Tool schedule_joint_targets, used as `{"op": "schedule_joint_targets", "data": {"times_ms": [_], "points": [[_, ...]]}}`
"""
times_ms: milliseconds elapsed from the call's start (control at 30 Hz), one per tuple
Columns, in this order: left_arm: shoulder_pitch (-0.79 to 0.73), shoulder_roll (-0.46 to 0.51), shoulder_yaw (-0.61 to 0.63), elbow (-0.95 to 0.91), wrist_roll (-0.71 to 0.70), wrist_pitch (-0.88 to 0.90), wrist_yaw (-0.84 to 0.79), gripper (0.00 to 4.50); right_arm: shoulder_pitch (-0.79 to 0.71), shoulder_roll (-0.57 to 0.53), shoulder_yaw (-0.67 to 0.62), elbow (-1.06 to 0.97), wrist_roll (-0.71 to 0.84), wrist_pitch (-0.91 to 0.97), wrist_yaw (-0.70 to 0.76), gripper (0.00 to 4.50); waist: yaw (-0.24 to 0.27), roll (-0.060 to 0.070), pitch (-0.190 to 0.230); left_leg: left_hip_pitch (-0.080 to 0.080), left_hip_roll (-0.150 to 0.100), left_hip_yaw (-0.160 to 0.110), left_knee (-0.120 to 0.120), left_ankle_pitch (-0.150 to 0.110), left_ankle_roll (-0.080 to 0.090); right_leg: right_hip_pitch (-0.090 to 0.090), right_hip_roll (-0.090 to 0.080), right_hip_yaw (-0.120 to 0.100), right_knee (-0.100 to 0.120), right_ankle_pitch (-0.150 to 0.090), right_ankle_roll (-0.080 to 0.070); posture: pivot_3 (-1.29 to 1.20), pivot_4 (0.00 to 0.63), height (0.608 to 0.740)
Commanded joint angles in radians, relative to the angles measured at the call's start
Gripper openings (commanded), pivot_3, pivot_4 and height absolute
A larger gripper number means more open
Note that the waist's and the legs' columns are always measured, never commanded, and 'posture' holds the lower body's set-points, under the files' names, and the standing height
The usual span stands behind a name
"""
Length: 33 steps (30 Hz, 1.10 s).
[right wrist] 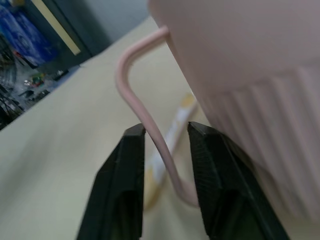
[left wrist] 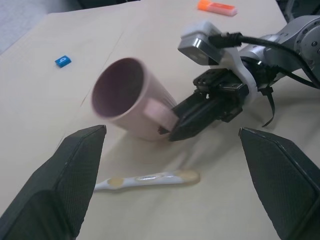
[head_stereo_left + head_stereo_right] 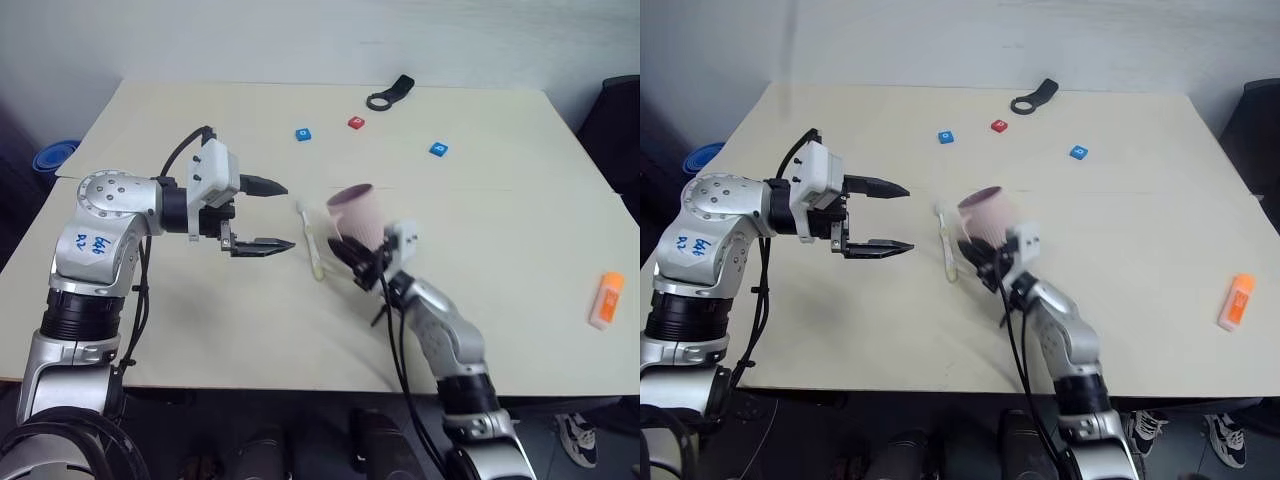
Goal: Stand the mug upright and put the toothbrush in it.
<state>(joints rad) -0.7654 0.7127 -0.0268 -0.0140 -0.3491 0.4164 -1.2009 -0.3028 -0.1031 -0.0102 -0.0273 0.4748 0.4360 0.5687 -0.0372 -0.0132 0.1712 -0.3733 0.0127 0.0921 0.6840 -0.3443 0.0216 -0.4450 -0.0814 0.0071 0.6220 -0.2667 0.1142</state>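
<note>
Mug (image 3: pixel 356 212), pale pink ribbed ceramic, tilts near the middle of the cream surface (image 3: pixel 480 320), its dark mouth toward the far edge; it looks rigid, smooth, breakable and fairly heavy for its thin loop handle. Just beside the mug lies the toothbrush (image 3: pixel 312 244), light and stiff. Beyond the toothbrush, the left end effector (image 3: pixel 275 215) hovers spread and empty. In the left wrist view, the right end effector (image 2: pixel 180 125) meets the mug at its handle. In the right wrist view, the handle passes between its fingers (image 1: pixel 125 165), slightly apart around it; that grip seems likely to swivel.
</note>
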Motion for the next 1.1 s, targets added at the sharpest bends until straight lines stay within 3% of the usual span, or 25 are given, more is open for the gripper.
{"op": "schedule_joint_targets", "data": {"times_ms": [33,233,400,733,1100], "points": [[-0.011,-0.006,-0.012,-0.033,-0.020,-0.002,-0.013,4.50,0.034,-0.047,0.005,-0.160,0.030,0.032,0.015,2.47,0.000,0.000,0.000,0.000,0.000,0.000,0.000,0.000,0.000,0.000,0.000,0.000,0.000,0.000,0.000,0.00,0.150,0.740],[-0.034,-0.024,-0.032,0.016,-0.011,-0.023,-0.033,4.50,0.086,-0.101,0.027,-0.303,0.042,0.096,-0.006,4.37,0.004,0.000,0.000,0.002,0.002,0.000,0.000,0.000,-0.002,0.000,0.003,0.000,0.003,-0.001,-0.002,0.00,0.150,0.740],[-0.035,-0.041,-0.038,0.054,-0.002,-0.050,-0.040,4.50,0.095,-0.137,0.018,-0.370,0.050,0.139,-0.039,4.37,0.010,0.000,0.000,0.002,0.001,0.000,0.000,0.000,-0.001,0.000,0.002,0.000,0.002,-0.001,-0.002,0.00,0.150,0.740],[-0.037,-0.067,-0.048,0.075,0.003,-0.071,-0.031,4.50,-0.037,-0.180,0.064,-0.234,-0.054,0.107,-0.042,4.37,0.009,0.000,0.000,0.002,0.001,0.000,0.000,0.000,-0.001,0.000,0.003,0.000,0.002,-0.001,-0.002,0.00,0.150,0.740],[-0.010,-0.051,-0.037,0.053,0.000,-0.068,-0.021,4.50,-0.084,-0.174,0.127,-0.109,-0.143,0.096,-0.041,0.85,0.009,0.000,0.000,0.002,0.001,0.000,0.000,0.000,-0.001,0.000,0.002,0.000,0.002,-0.001,-0.002,0.00,0.150,0.740]]}}
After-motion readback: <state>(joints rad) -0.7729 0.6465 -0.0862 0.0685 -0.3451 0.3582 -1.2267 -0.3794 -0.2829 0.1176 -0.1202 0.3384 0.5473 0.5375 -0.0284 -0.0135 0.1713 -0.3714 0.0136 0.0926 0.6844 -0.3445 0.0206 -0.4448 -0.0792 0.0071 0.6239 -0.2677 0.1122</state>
